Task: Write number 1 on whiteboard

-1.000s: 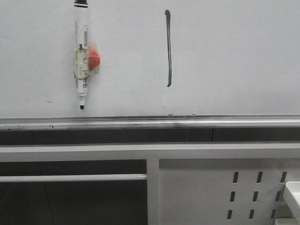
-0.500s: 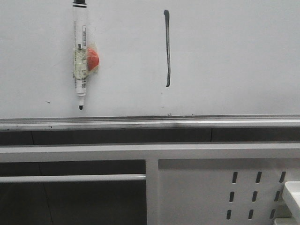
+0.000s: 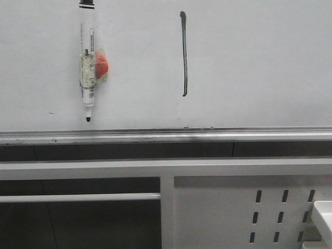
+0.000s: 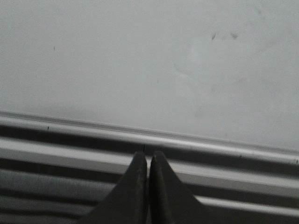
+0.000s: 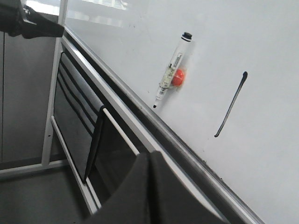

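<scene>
Across the front view, left to right:
Marker pen: a white marker (image 3: pixel 87 62) hangs upright on the board in the upper left of the frame, black cap end at the top edge, dark tip pointing down, and a red magnet (image 3: pixel 100 67) taped to its right side.
Number 1: the number 1 (image 3: pixel 183 54) is a thin black upright stroke in the upper middle of the frame, a little thicker at its top, well apart from the marker on its left and clearly shorter than it.
Whiteboard: the whiteboard (image 3: pixel 259 62) fills the upper half of the frame, pale and smooth, with a silver rail (image 3: pixel 166 136) along its bottom edge.
Frame below: a white slotted panel (image 3: pixel 249 212) sits in the lower right of the frame, under the rail.
Left gripper: in its wrist view the left gripper (image 4: pixel 146 161) shows two dark fingers pressed together with nothing between them, pointing at the rail and bare board; neither stroke nor marker shows there.
Right gripper: in its wrist view the right gripper (image 5: pixel 149 161) has its dark fingers closed tight on nothing, well away from the marker and from the stroke further along the board.
Change since a second ago: marker, stroke and slotted panel all sit slightly further left in the front view; marker and stroke keep their places relative to each other, so the whole scene has shifted together.
</scene>
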Tool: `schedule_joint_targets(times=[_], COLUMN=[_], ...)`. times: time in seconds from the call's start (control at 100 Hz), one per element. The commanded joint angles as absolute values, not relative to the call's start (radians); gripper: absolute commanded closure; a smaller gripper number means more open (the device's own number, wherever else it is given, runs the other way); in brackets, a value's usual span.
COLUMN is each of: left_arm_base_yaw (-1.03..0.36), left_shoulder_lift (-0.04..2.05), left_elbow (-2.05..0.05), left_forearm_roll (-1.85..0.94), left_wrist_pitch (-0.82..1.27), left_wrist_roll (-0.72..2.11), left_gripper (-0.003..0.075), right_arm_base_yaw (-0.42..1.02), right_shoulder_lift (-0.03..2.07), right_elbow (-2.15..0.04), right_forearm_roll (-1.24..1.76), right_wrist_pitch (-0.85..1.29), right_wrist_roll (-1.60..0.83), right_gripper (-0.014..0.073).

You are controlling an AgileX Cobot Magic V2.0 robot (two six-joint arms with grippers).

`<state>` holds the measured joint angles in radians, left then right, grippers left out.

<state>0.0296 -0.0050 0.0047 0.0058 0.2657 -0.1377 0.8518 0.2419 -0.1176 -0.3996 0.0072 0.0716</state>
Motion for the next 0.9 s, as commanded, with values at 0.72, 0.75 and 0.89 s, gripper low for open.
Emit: schedule_joint_targets(times=[0.72,0.75,0.89], left_arm_base_yaw=[-0.037,-0.037,-0.037], left_shoulder_lift=[-0.026,-0.026,-0.026], left_elbow=[0.040,0.040,0.040], left_forearm_roll=[-0.037,-0.037,-0.037], left_wrist_pitch=[0.282,0.282,0.282], left_wrist_roll=[0.012,0.012,0.012], left_gripper=[0.0740,0.0740,0.0740], right_arm_base_yaw=[0.853,0.853,0.853], right_shoulder_lift=[0.249,0.249,0.249], right_elbow=[-0.143,-0.143,-0.143], right_forearm_roll=[-0.400,-0.400,-0.400], right_wrist_pitch=[-0.065,-0.065,-0.065], right_wrist_roll=[0.073,0.073,0.073], right_gripper=[0.0652,0.0652,0.0652])
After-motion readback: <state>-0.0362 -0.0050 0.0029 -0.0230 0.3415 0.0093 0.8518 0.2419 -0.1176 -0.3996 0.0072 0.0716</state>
